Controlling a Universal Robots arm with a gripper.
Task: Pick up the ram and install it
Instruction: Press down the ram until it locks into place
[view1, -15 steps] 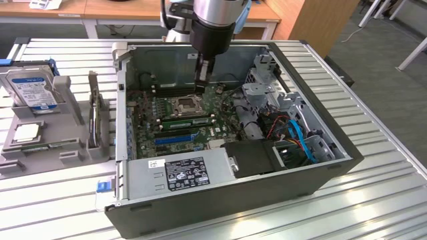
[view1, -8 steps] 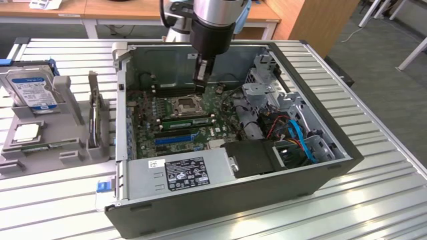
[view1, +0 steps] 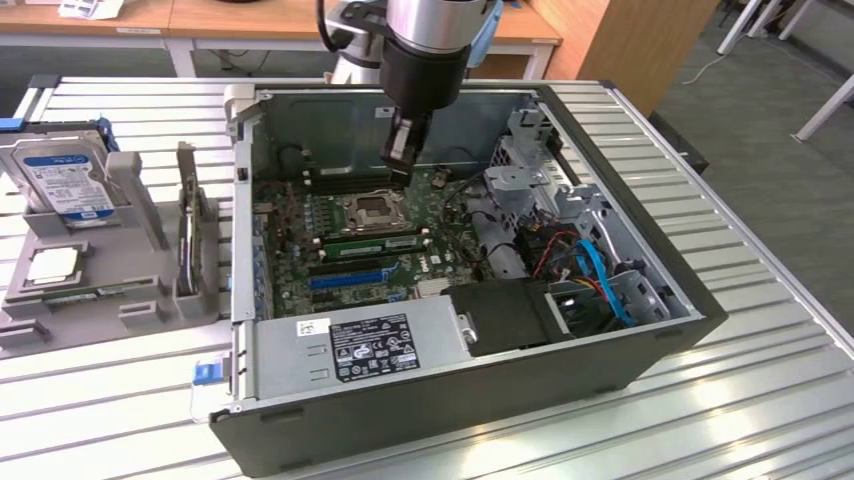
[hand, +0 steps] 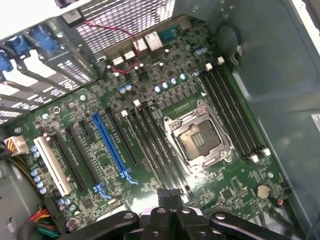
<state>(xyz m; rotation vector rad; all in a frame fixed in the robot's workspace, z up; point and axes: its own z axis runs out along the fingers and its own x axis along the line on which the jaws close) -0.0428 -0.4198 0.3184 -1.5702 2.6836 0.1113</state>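
Tool (view1: 404, 160) is clenched with nothing visible between its fingers, hanging inside the open PC case (view1: 641, 260) over the motherboard (hand: 100, 105), just by the far memory slots (view1: 354, 178) beyond the CPU socket (hand: 195, 140); it isn't carrying the ram. A thin green strip with dark chips lies along the slots on the other side of the socket, which I read as the ram (view1: 378, 243) already in place; pick and insert look done, but I can't tell if it's fully seated or latched
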